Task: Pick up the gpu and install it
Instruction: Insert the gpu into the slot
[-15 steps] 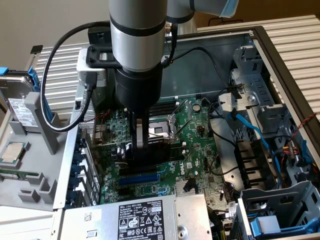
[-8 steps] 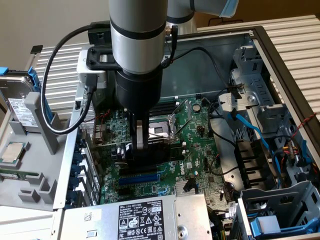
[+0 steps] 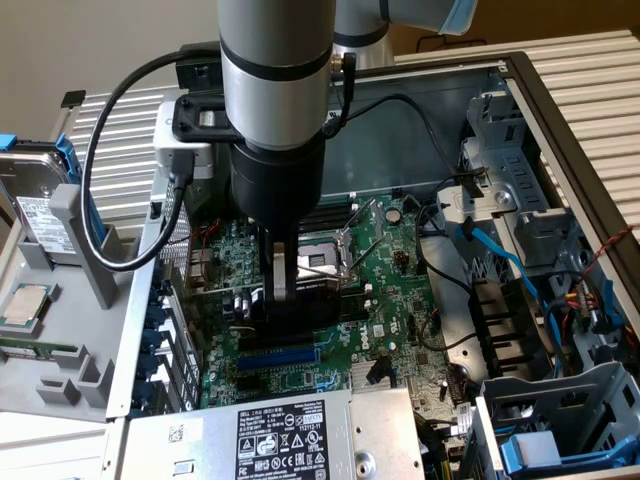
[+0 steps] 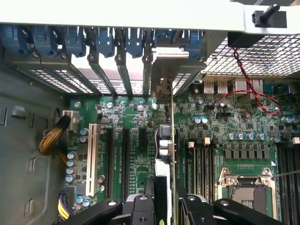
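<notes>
My gripper (image 3: 284,285) reaches down into the open computer case over the large green motherboard (image 3: 395,285). It is shut on the gpu (image 3: 298,318), which shows as a dark block under the fingers just beyond the blue expansion slot (image 3: 278,357). In the wrist view the gpu (image 4: 170,136) stands on edge between my gripper (image 4: 166,208) fingers. Its silver end bracket (image 4: 169,54) lies against the rear slot openings of the case. The card's lower edge is in line with a slot on the motherboard (image 4: 136,161); I cannot tell whether it is seated.
The CPU socket (image 3: 325,262) is close behind the card. The power supply (image 3: 290,435) borders the front, and a drive cage (image 3: 520,190) with blue cables (image 3: 510,265) is at the exterior view's right. A hard drive (image 3: 35,210) and a CPU (image 3: 25,305) lie outside on the left.
</notes>
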You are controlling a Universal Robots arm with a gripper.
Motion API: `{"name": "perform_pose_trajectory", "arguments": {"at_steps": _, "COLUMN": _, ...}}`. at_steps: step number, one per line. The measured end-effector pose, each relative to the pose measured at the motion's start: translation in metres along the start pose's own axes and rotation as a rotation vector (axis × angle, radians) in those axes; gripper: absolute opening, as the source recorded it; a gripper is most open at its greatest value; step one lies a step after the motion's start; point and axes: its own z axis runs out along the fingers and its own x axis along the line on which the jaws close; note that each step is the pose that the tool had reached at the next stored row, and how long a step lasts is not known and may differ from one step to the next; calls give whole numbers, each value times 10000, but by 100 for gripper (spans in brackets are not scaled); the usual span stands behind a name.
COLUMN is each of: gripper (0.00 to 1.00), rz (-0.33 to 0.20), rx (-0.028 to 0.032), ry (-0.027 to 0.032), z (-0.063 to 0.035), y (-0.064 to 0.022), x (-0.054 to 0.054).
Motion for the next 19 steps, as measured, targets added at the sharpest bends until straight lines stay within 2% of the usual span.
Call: {"name": "perform_pose_trajectory", "arguments": {"at_steps": 19, "gripper": 27, "rz": 2, "rx": -32, "ry": 0, "z": 20, "y": 7, "x": 21}}
